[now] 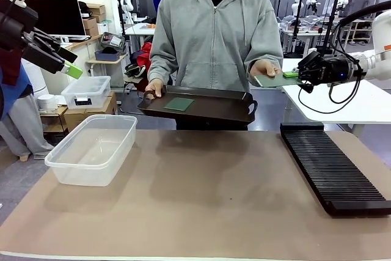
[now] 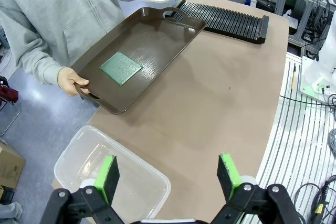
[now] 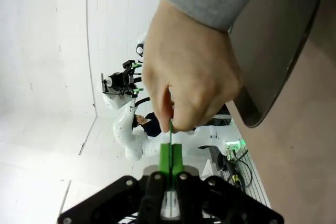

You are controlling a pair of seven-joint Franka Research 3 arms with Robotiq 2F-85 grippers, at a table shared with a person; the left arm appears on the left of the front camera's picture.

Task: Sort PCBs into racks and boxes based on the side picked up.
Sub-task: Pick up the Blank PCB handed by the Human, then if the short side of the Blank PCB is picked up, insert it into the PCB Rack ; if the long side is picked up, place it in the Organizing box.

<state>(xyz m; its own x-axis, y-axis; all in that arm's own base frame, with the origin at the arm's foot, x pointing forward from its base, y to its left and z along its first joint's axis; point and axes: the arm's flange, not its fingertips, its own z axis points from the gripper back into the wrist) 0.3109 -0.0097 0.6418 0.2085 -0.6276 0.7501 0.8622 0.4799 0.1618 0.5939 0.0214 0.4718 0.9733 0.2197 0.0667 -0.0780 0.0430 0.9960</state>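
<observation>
Pinching edge of PCB [image 1: 273, 80] w/ right jaws, person's hand [image 1: 264, 68] on its other end, past rack [image 1: 333, 169]. Holding left jaws spread over tub [image 1: 91, 148]. Spotting 2nd PCB [image 1: 179, 104] flat in tray [image 1: 226, 111]. Judging boards thin, stiff, light, prob. slick: edge grip only.
</observation>
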